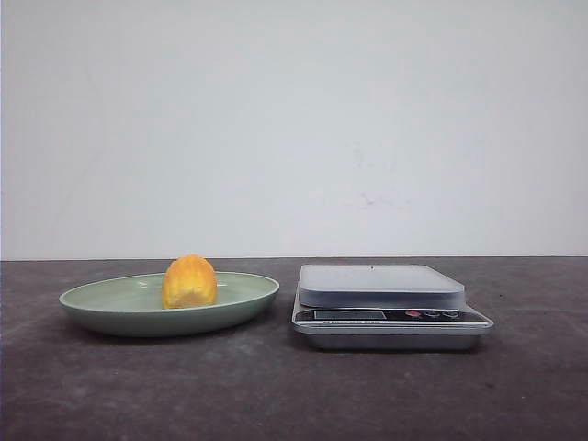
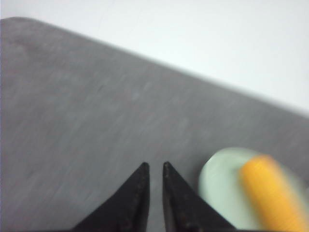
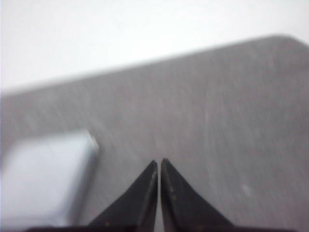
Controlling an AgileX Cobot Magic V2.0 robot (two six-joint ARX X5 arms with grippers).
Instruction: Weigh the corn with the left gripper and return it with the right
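Observation:
The corn (image 1: 189, 282), a short yellow-orange cob piece, lies on the green plate (image 1: 101, 303) at the left of the table. It also shows blurred in the left wrist view (image 2: 273, 195) on the plate (image 2: 219, 186). My left gripper (image 2: 155, 167) hangs over bare table beside the plate, apart from the corn, empty, its jaws a narrow gap apart. My right gripper (image 3: 159, 163) is shut and empty over bare table, beside the scale (image 3: 41, 179). Neither gripper shows in the front view.
A silver kitchen scale (image 1: 386, 303) with a flat weighing pad stands just right of the plate. A white wall closes off the table's far edge. The table top is dark grey.

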